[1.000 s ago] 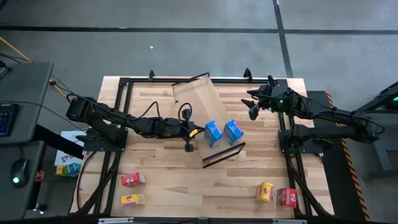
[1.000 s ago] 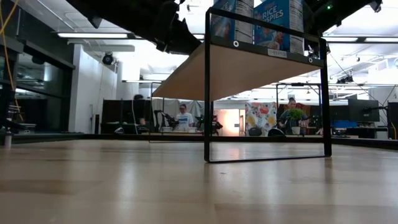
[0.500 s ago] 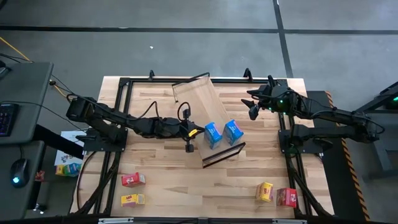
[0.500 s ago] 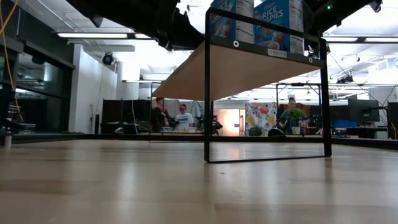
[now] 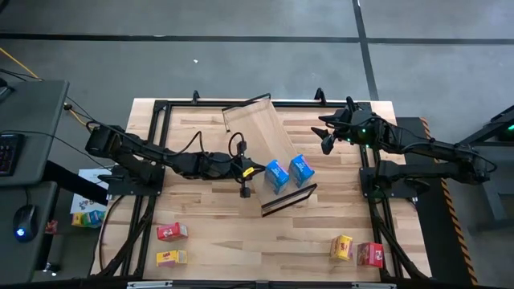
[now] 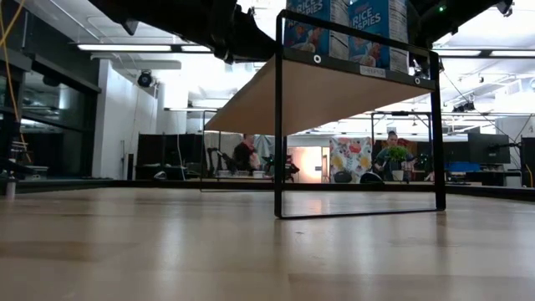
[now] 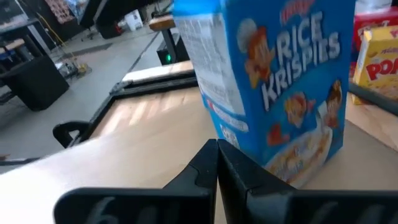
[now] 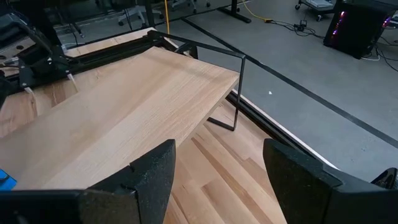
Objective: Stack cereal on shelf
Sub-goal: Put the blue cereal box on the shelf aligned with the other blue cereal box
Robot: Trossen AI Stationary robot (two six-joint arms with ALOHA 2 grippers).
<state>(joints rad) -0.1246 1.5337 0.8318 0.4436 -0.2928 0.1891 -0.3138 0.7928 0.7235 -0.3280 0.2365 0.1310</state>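
Two blue cereal boxes stand upright on the light-wood shelf (image 5: 255, 132), near its near end. The left box (image 5: 276, 176) fills the left wrist view (image 7: 273, 81); the other (image 5: 302, 169) stands to its right. My left gripper (image 5: 259, 172) is shut, level over the shelf board, at the left box's left side. My right gripper (image 5: 325, 138) hovers open by the table's far right corner, looking over the shelf's far end (image 8: 124, 106). In the low view both boxes (image 6: 305, 25) (image 6: 370, 25) stand on the board (image 6: 334, 88). My left gripper (image 7: 217, 149) meets the left blue box with the tips of its shut fingers, at the box's lower corner (image 7: 233, 134) where the side panel joins the printed front. The fingers come level from the table's left. The box stands on the shelf board.
A red box (image 5: 170, 232) and a yellow box (image 5: 170, 257) lie at the table's near left. A yellow box (image 5: 344, 247) and a red box (image 5: 370, 254) stand at the near right. The shelf's dark end rail (image 5: 287, 197) stands just in front of the blue boxes.
My left gripper, still shut, has risen a little against the left blue box. That box has slid a little and turned about on the shelf, so its printed front now faces the low camera more squarely. The right arm has kept still.
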